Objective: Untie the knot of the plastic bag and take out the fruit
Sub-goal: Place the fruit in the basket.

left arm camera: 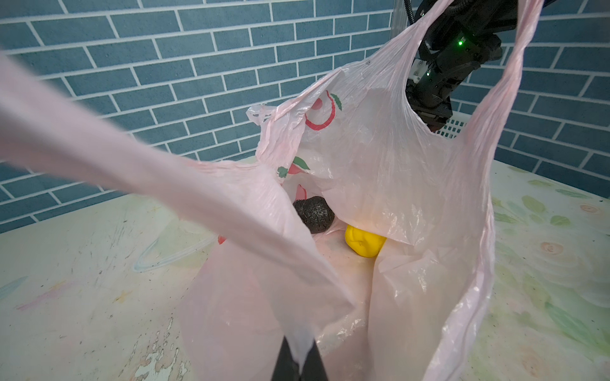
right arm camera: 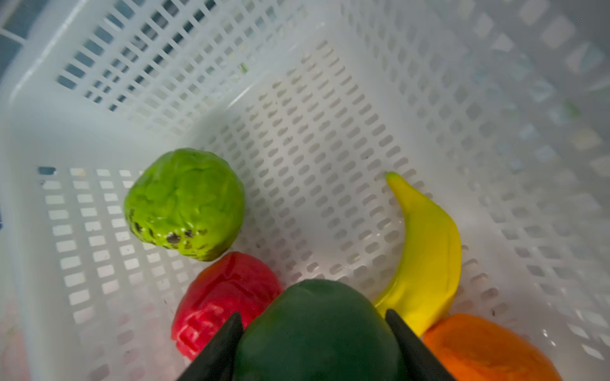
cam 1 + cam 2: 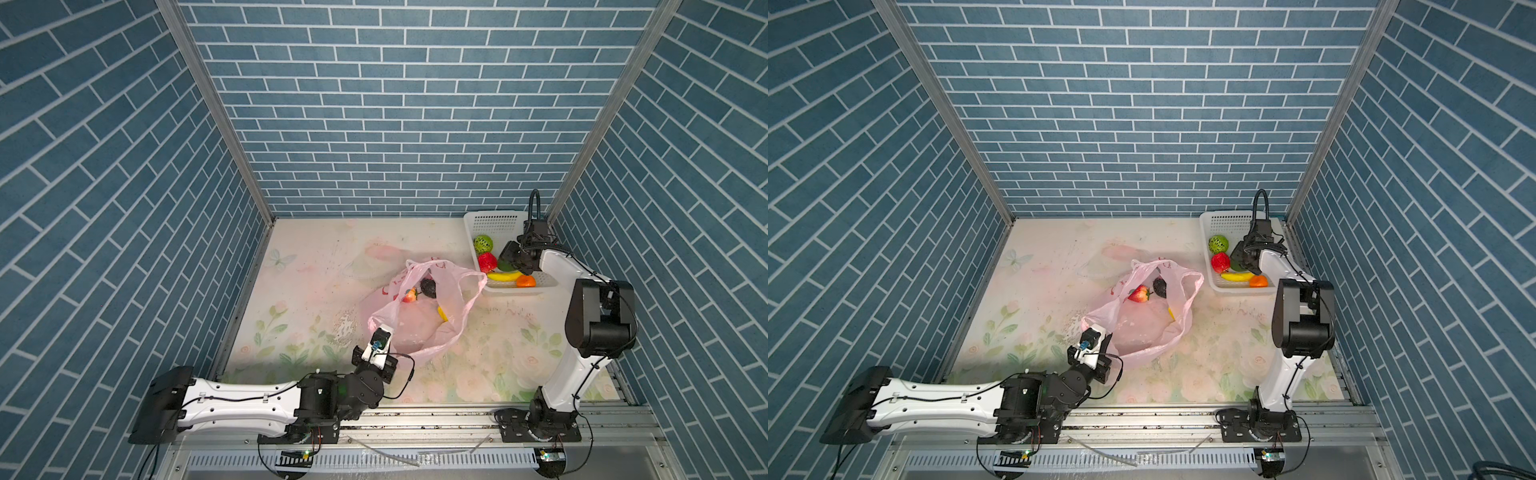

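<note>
The pink plastic bag point(image 3: 428, 320) lies open mid-table with its handle loops apart, and no knot shows. My left gripper point(image 1: 299, 349) is shut on the bag's near rim and holds it up. Inside the bag lie a strawberry point(image 3: 410, 295), a dark avocado point(image 1: 313, 214) and a yellow fruit point(image 1: 364, 242). My right gripper point(image 2: 313, 314) hangs inside the white basket point(image 3: 494, 220). A dark green fruit point(image 2: 317, 336) sits between its parted fingers, and a thin gap shows at one fingertip. A bumpy green fruit point(image 2: 185, 204), a red fruit point(image 2: 224, 297), a banana point(image 2: 425, 257) and an orange point(image 2: 488, 349) lie beside it.
The basket stands in the back right corner against the blue brick walls. The floral table top point(image 3: 316, 291) stretches left of the bag. An aluminium rail point(image 3: 436, 419) with both arm bases runs along the front edge.
</note>
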Tool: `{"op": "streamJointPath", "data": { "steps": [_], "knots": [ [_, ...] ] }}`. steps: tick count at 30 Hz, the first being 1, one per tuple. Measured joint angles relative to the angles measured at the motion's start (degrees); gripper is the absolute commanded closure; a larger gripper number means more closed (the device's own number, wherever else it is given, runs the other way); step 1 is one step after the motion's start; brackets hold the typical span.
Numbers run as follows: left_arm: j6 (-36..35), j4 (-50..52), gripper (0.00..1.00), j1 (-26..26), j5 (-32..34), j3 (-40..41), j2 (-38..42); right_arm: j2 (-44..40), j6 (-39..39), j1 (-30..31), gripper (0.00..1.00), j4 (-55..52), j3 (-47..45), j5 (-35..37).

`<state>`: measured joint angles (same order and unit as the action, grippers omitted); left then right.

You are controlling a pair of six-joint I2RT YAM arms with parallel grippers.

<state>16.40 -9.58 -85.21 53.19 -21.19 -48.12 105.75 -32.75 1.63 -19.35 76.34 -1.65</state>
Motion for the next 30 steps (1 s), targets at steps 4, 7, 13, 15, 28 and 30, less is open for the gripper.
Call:
{"op": "streamJointPath", "data": {
  "steps": [4, 7, 13, 15, 28, 30],
  "knots": [
    [-0.1, -0.2, 0.97, 0.0, -0.2, 0.0, 0.0, -0.1, 0.6, 0.0, 0.18, -1.3, 0.4, 1.0],
    [-0.2, -0.2, 0.97, 0.0, -0.2, 0.0, 0.0, -0.7, 0.7, 0.0, 0.17, -2.4, 0.4, 1.4],
    [-0.4, -0.2, 0.97, 0.0, -0.2, 0.0, 0.1, -3.2, 0.9, 0.0, 0.16, -3.6, 0.4, 1.4],
    [-0.5, -0.2, 0.97, 0.0, -0.2, 0.0, 0.3, -5.0, 1.0, 0.0, 0.15, -4.2, 0.4, 1.0],
    [-1.1, -0.8, 0.97, 0.0, -0.2, 0.0, 0.5, -22.1, 3.2, 5.2, 0.01, -10.7, 2.1, -6.1],
    [-1.3, -1.1, 0.97, 0.0, -0.3, 0.0, 0.4, -23.9, 3.7, 7.8, 0.01, -12.8, 3.5, -7.0]
  ]
}}
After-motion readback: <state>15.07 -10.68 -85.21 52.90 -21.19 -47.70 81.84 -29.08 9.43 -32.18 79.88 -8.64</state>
